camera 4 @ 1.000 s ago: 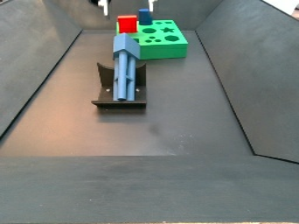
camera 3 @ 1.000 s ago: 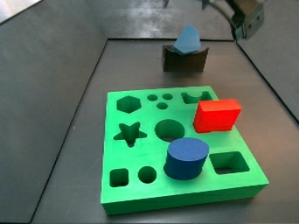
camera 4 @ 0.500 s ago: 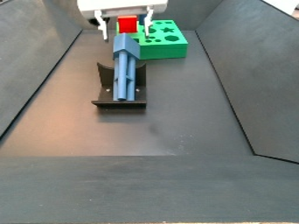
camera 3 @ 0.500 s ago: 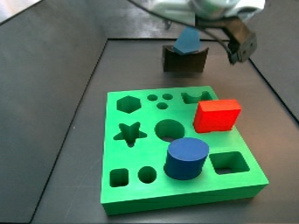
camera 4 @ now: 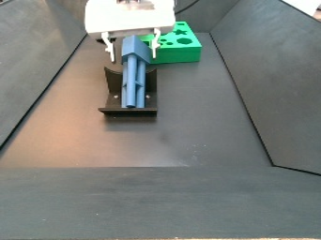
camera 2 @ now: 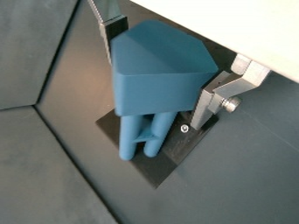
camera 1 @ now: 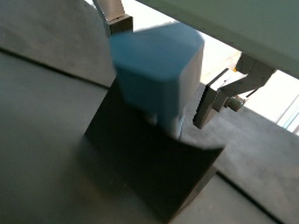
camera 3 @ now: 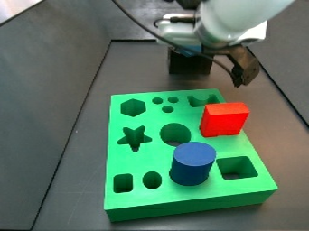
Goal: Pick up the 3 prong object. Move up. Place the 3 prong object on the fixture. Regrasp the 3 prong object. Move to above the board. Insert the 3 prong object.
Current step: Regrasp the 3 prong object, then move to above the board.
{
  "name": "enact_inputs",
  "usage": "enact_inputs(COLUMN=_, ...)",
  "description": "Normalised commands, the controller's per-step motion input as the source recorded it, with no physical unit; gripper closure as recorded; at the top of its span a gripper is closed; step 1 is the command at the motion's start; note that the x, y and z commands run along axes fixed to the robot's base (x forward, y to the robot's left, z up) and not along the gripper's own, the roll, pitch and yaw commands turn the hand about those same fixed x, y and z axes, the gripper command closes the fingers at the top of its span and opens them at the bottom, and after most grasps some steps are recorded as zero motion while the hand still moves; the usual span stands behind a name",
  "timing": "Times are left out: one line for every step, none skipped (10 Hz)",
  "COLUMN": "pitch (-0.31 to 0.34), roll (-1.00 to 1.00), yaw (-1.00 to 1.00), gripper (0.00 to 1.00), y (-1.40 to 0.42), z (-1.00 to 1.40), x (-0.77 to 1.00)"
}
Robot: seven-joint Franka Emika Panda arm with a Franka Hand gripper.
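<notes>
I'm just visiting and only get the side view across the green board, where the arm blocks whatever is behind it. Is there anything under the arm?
Observer: Yes. In a side view along the floor, the 3 prong object lies lengthwise on the fixture.
Visitor: And where is the gripper?
Observer: The gripper is at the object's end nearer the board, with a finger on each side of it.
Visitor: Is it squeezing?
Observer: In both wrist views a finger sits right beside the object. Whether it touches, I cannot tell.
</notes>
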Motion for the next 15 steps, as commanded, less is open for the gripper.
enact_inputs(pitch=0.037, roll=0.12, yaw=0.07, gripper=0.00, y=-0.04, z=-0.09, x=0.21)
enact_inputs(pitch=0.050, roll=0.12, yaw=0.07, gripper=0.00, y=-0.04, z=-0.03, x=0.17)
enact_inputs(pitch=0.000, roll=0.00, yaw=0.00, gripper=1.00, y=0.00, z=0.00, x=0.00)
enact_inputs(pitch=-0.062, roll=0.32, yaw=0.00, gripper=1.00, y=0.03, z=1.00, x=-0.23)
enact_inputs(pitch=-0.070, roll=0.30, yaw=0.00, gripper=1.00, y=0.03, z=1.00, x=-0.23)
enact_inputs(pitch=-0.083, roll=0.24, yaw=0.00, gripper=1.00, y=0.02, z=1.00, x=-0.23)
enact_inputs(pitch=-0.077, roll=0.13, yaw=0.01, gripper=1.00, y=0.03, z=1.00, x=-0.22)
enact_inputs(pitch=-0.054, roll=0.04, yaw=0.00, gripper=1.00, y=0.02, z=1.00, x=-0.22)
enact_inputs(pitch=-0.042, roll=0.01, yaw=-0.01, gripper=1.00, y=0.02, z=1.00, x=-0.21)
enact_inputs(pitch=-0.033, roll=-0.01, yaw=-0.02, gripper=1.00, y=0.02, z=1.00, x=-0.21)
enact_inputs(pitch=-0.018, roll=-0.04, yaw=-0.04, gripper=1.00, y=0.02, z=1.00, x=-0.19)
enact_inputs(pitch=-0.012, roll=-0.05, yaw=-0.05, gripper=1.00, y=0.02, z=1.00, x=-0.19)
enact_inputs(pitch=-0.005, roll=-0.06, yaw=-0.05, gripper=1.00, y=0.03, z=1.00, x=-0.18)
enact_inputs(pitch=-0.001, roll=-0.07, yaw=-0.05, gripper=1.00, y=0.03, z=1.00, x=-0.17)
enact_inputs(pitch=0.003, roll=-0.08, yaw=-0.04, gripper=1.00, y=0.03, z=1.00, x=-0.16)
